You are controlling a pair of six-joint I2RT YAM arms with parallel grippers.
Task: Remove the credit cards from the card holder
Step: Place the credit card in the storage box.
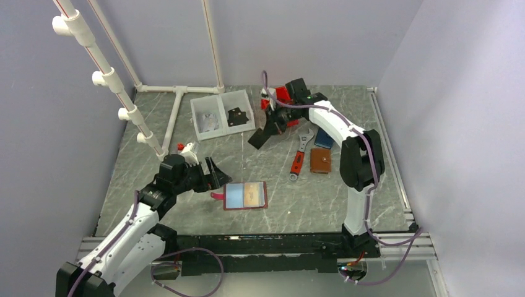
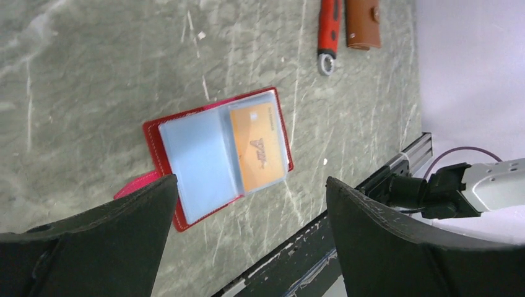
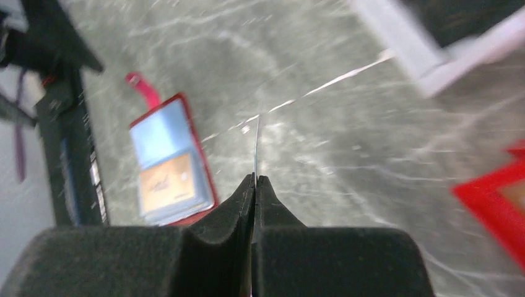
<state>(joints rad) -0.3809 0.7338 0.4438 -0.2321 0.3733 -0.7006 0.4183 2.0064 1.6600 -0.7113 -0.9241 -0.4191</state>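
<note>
Black fingertips of the right gripper (image 3: 254,180) are clenched on a thin card (image 3: 256,145), seen edge-on, above the middle of the table (image 1: 297,204) and toward its far edge. Close to the near edge, about midway along it, the card holder (image 2: 195,161) lies open and flat. A tan-orange card (image 2: 257,147) shows in one pocket; the other looks empty. Just left of the holder, the left gripper (image 1: 215,173) hangs with jaws spread, grasping nothing. On this evidence one card is out but not yet set down, and at least the tan-orange one is left to pull.
</note>
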